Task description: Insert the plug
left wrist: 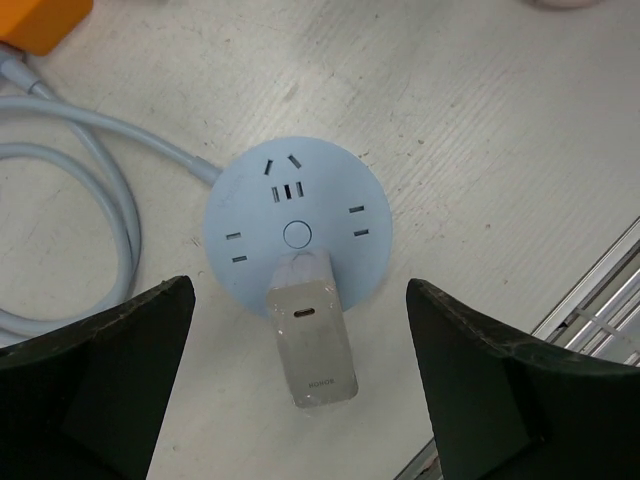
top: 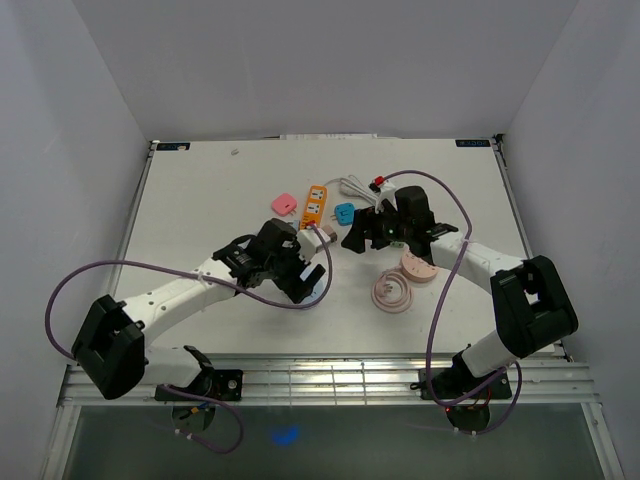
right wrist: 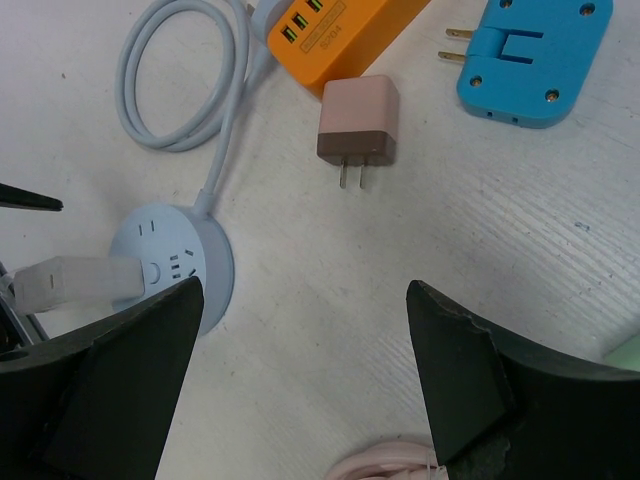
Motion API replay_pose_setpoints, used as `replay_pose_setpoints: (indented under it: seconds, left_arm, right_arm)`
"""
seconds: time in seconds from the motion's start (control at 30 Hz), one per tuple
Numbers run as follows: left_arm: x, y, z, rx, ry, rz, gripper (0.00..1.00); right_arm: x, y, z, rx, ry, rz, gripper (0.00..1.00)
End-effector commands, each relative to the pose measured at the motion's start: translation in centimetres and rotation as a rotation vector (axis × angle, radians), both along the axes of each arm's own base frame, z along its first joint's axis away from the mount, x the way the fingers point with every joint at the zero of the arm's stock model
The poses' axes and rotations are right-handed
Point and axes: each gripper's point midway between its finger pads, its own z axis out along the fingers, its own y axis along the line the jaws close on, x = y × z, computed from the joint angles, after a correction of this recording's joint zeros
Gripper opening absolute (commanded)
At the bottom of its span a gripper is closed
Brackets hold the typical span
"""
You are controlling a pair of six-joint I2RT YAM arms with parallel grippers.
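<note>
A round light-blue power socket (left wrist: 297, 225) lies on the white table, with its grey cable (left wrist: 95, 180) looping off to the left. A white charger plug (left wrist: 313, 335) stands upright in the socket's near outlet. It also shows in the top view (top: 320, 236) and in the right wrist view (right wrist: 75, 282). My left gripper (left wrist: 300, 390) hangs above the plug, open and empty, with a finger on each side and clear of it. My right gripper (right wrist: 300, 380) is open and empty over bare table, to the right of the socket (right wrist: 185, 265).
A pink-and-brown plug (right wrist: 358, 122), an orange power strip (right wrist: 340, 25) and a blue adapter (right wrist: 530, 55) lie beyond the right gripper. A pink adapter (top: 285, 203) lies left of the strip. A pink round power socket and its coiled cable sit nearer. The table's front edge (left wrist: 600, 300) is close.
</note>
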Motion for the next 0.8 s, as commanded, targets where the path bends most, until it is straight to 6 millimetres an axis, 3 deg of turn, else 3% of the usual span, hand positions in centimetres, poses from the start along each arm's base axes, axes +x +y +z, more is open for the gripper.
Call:
replay_pose_setpoints:
  seconds: [0.0,0.13,0.17,0.27,0.33,0.47,0.7,0.77]
  left_arm:
    - [0.8,-0.4,2.8,-0.065,-0.07,0.025,0.98]
    - [1.1,-0.6,5.3,-0.145,-0.055,0.114,0.98]
    - [1.3,-0.4,5.6,-0.16,-0.054,0.132,0.98]
    - [2.1,0.3,6.7,-0.222,-0.021,0.274,0.98]
    - [2.7,1.8,6.3,-0.217,0.041,0.383,0.98]
    - [3.3,2.4,6.0,-0.285,0.161,0.428,0.98]
    - [4.5,3.9,7.7,-0.436,0.197,0.503,0.98]
    - [4.6,4.4,7.9,-0.447,0.202,0.516,0.98]
  right_arm:
    - [0.6,0.3,1.3,0.013,-0.048,0.023,0.88]
    - [1.3,1.3,0.3,-0.03,-0.039,0.064,0.88]
    - [2.0,1.7,0.9,-0.038,-0.069,0.077,0.88]
    - [2.6,2.5,-0.7,-0.106,-0.052,0.095,0.88]
    - [3.2,3.1,-1.3,-0.158,-0.043,0.095,0.88]
    - [4.0,4.4,-2.0,-0.229,-0.051,0.123,0.89]
    - [5.5,5.6,-4.7,-0.345,-0.024,0.112,0.89]
    - [6.1,5.8,-4.5,-0.364,-0.03,0.098,0.88]
